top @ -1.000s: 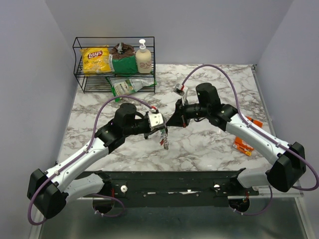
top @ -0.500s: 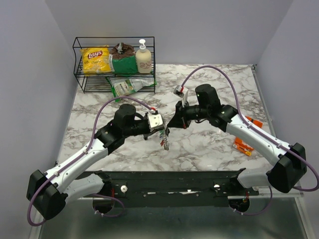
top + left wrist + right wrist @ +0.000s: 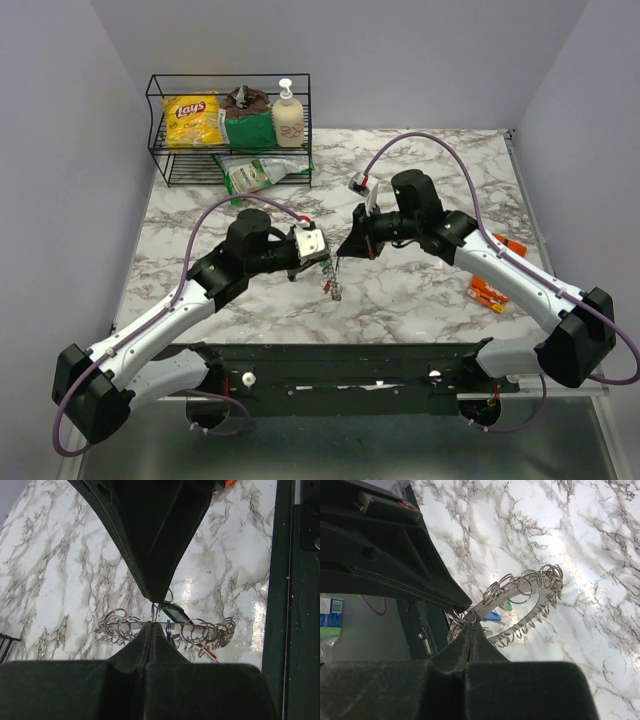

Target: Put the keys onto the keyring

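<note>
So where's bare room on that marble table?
Bare: the marble tabletop right of the black wire rack, and the strip along the black base rail. Crowded: the centre, where the left pincer and right pincer pinch the metal keyring.

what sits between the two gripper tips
The keyring, hung with small split rings; the left gripper and right gripper both pinch it. Clearest in the left wrist view.

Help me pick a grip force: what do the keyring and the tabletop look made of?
The keyring looks like bare, polished metal: a silvery flat band and thin wire loops with bright glints. The tabletop looks like glossy marble-patterned laminate or real stone; the grey veining and glare don't tell which.
</note>
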Controlling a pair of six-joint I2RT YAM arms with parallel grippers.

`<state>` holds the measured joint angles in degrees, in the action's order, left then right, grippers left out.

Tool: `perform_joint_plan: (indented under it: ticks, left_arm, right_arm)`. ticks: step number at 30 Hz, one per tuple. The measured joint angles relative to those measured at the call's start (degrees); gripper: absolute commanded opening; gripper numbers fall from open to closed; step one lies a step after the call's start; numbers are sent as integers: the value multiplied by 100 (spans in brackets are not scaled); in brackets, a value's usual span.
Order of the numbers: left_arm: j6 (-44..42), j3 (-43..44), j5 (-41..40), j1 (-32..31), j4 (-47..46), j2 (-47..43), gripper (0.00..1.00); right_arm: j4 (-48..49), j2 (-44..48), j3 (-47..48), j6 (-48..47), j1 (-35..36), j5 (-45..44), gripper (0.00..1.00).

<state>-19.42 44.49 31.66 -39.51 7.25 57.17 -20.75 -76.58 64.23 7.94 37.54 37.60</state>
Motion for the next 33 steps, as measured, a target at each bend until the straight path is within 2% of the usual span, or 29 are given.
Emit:
perform_joint_plan:
  ticks: [12,18,28,31,32,33]
  left_arm:
    - [155,-76,39,0,-142,-131,0]
    - [278,-162,96,0,-249,-186,0]
    - [345,-173,144,0,-369,-236,0]
    - [356,-173,146,0,-389,-249,0]
    - [361,-173,144,0,-396,-251,0]
    - [363,-173,146,0,-400,-251,0]
  right_arm:
    - [68,98,-87,20,2,2,1]
    - [136,181,-177,57,22,2,10]
    - [133,398,-334,17,24,-179,33]
    - [129,470,-356,9,24,-249,47]
    - [129,498,-356,2,24,-269,58]
    - [131,527,-356,-4,24,-280,64]
